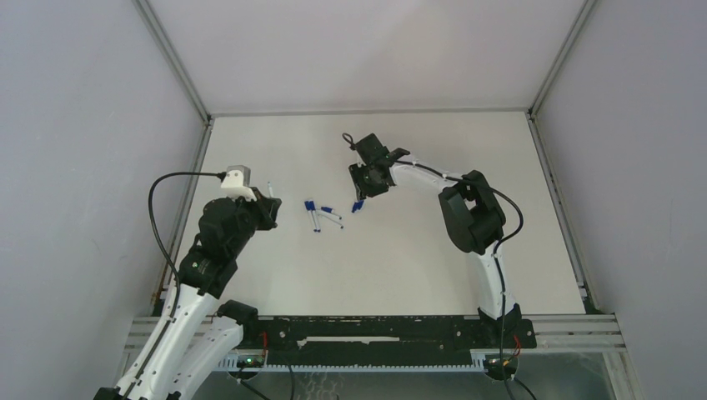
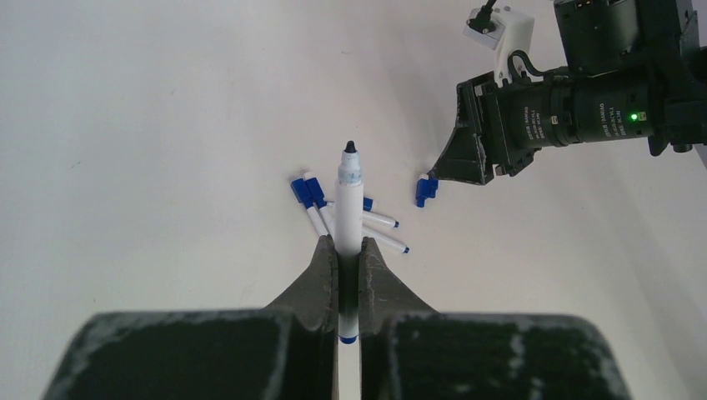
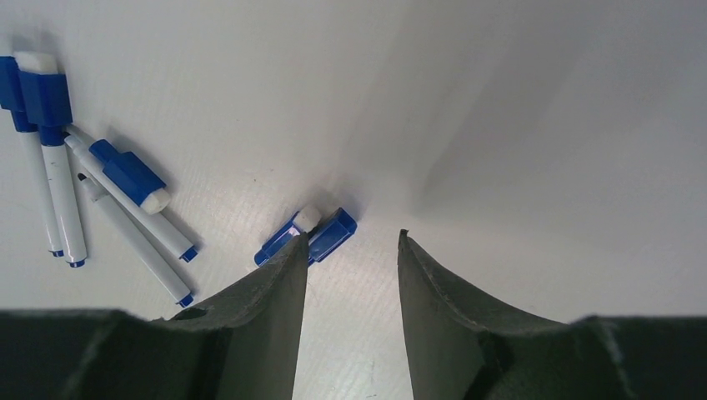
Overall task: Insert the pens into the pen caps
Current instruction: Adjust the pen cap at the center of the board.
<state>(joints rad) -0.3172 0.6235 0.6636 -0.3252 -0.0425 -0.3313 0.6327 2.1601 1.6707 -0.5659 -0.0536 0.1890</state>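
Note:
My left gripper (image 2: 349, 250) is shut on a white pen (image 2: 349, 200) that sticks out ahead of the fingers, dark tip bare. From above, this gripper (image 1: 265, 202) is at the table's left, the pen (image 1: 269, 187) pointing away. A loose blue pen cap (image 3: 325, 235) lies on the table, just past the left fingertip of my right gripper (image 3: 352, 240), which is open and empty. The overhead view shows the cap (image 1: 357, 206) just below the right gripper (image 1: 364, 182). The left wrist view shows the cap (image 2: 426, 191) beside the right gripper (image 2: 467, 162).
A small cluster of white pens, two of them wearing blue caps (image 1: 321, 217), lies between the two arms; it shows as the pen cluster (image 2: 313, 200) in the left wrist view and the pen cluster (image 3: 92, 175) in the right. Grey walls and a metal frame (image 1: 200, 117) bound the white table (image 1: 433, 250).

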